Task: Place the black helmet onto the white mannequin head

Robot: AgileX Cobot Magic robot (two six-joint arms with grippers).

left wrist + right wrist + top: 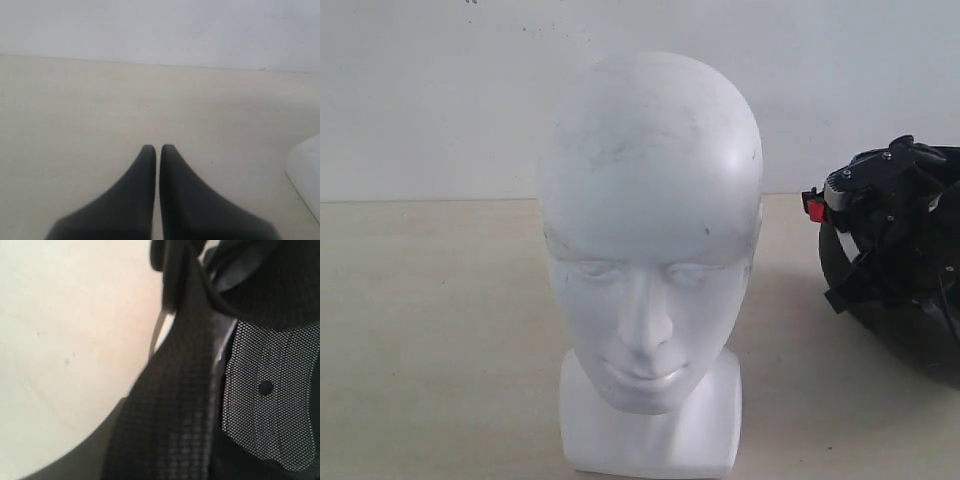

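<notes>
The white mannequin head [650, 230] stands upright at the middle of the table, face toward the exterior camera. At the right edge of that view is the black helmet [910, 300], with its straps and red buckle [815, 210] on its left side. A black mechanical part with screws, apparently my right gripper [885, 175], sits on top of it. The right wrist view is filled by a strap [175, 390] and the helmet's mesh lining [270, 405]; the jaws are hidden there. My left gripper [158, 146] is shut on nothing above bare table.
The pale table [430, 330] runs back to a white wall [440, 90]. A corner of the mannequin's base [306, 172] shows in the left wrist view, off to one side of the left gripper. The left arm is out of the exterior view.
</notes>
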